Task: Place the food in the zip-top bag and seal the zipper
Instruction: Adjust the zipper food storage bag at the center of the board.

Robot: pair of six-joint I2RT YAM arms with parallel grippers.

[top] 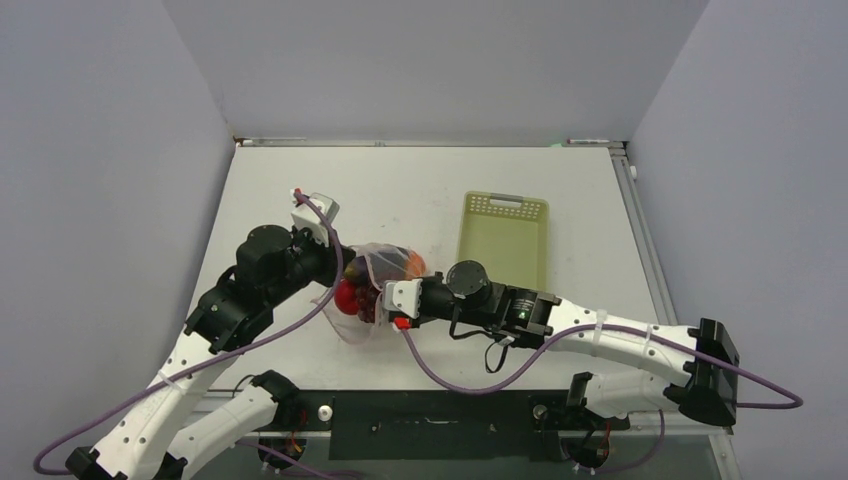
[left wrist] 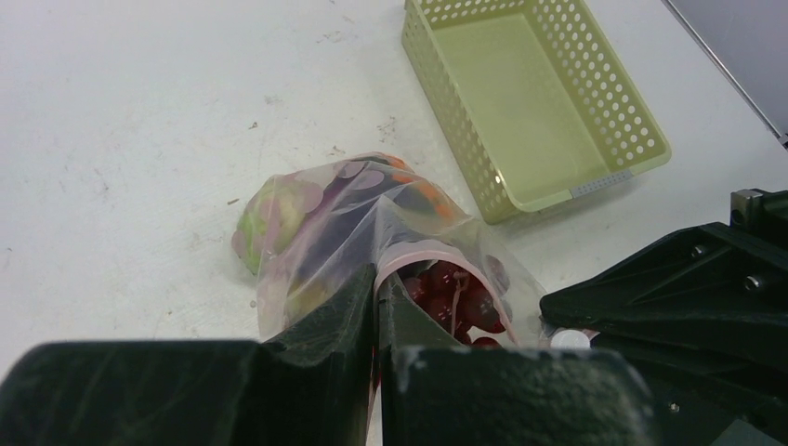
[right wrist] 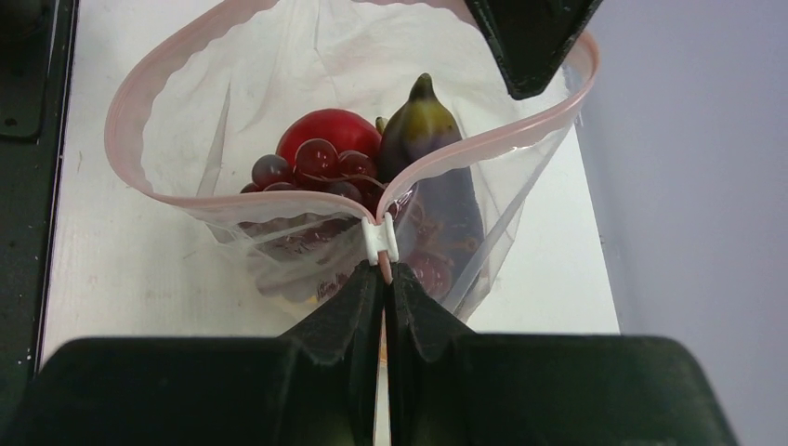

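The clear zip-top bag [top: 372, 285] lies between the two arms with its mouth standing open. Inside it I see a red tomato [right wrist: 325, 135], dark red grapes [right wrist: 316, 167] and a purple eggplant [right wrist: 423, 121]. Through the plastic show a green apple [left wrist: 265, 218] and oranges [left wrist: 423, 190]. My left gripper [left wrist: 376, 279] is shut on the pink zipper [left wrist: 423, 251] at one end of the mouth. My right gripper [right wrist: 384, 274] is shut on the zipper [right wrist: 139, 111] at the other end, just behind its white slider [right wrist: 381, 240]. The strip bows apart between the two grips.
An empty pale yellow-green mesh basket [top: 503, 235] stands just right of the bag, behind my right arm [top: 600, 335]. The left gripper's finger [right wrist: 534, 46] shows at the top of the right wrist view. The table's front edge with a black bar [top: 430, 410] is near.
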